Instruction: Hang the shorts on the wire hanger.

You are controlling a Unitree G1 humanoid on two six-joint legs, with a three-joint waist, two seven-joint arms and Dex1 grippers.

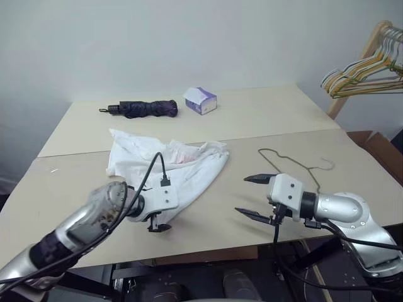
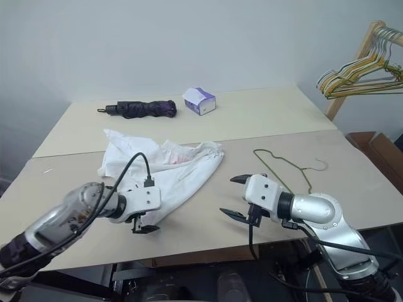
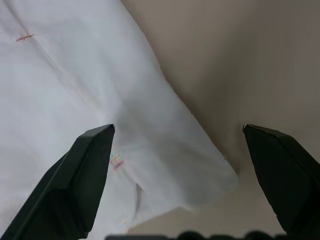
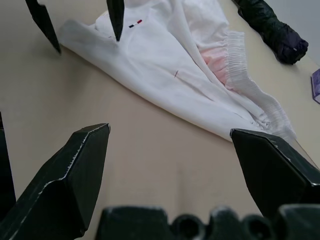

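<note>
Your shorts lie crumpled on the near tan table, left of centre, the gathered waistband toward the far side and one leg tapering toward the table's front edge; the wrist views show a small red-and-dark dash mark near that hem. The wire hanger lies flat on the same table to the right of the shorts, well apart from them, its hook pointing right. Your left gripper hangs over the near tip of the shorts' leg, pointing steeply down, its two black fingers spread wide with cloth under one of them and bare table under the other; nothing is pinched, and you cannot tell whether the fingertips touch the cloth. Your right gripper hovers near the front edge between the shorts and the hanger, aimed toward the left, its fingers also spread wide and holding nothing. Farther back, on the second table, a folded dark umbrella lies beside a small white-and-purple tissue box. At the far right, a bunch of gold and green hangers hangs from a wooden rack.
</note>
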